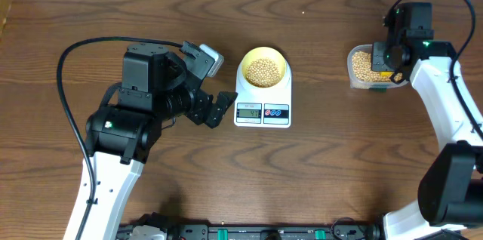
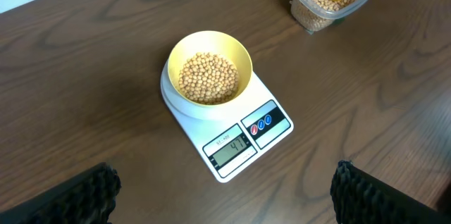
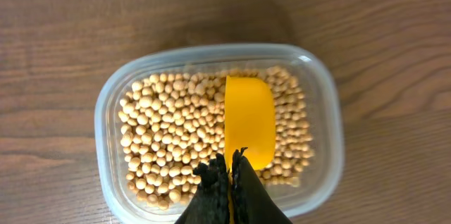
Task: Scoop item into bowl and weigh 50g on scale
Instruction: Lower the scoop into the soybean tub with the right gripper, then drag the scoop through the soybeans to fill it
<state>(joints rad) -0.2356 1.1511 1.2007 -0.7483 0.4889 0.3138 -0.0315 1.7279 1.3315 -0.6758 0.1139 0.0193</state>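
The pale yellow bowl [image 1: 281, 62] stands on the white scale [image 1: 263, 121], and a layer of tan beans [image 2: 208, 77] covers its bottom. The scale's display [image 2: 230, 146] appears to read 47. My left gripper [image 2: 224, 199] hovers open just left of the scale, fingers wide apart with only bare table between them. My right gripper [image 3: 230, 164] is shut on the handle of a yellow scoop [image 3: 248, 122]. The scoop's head rests over the beans [image 3: 169, 132] in the clear tub [image 3: 113, 104]. The scoop looks empty inside.
The clear tub [image 1: 370, 66] sits at the far right of the brown wooden table, well apart from the scale. The left arm's black cable [image 1: 72, 81] loops over the table's left side. A black rail runs along the front edge.
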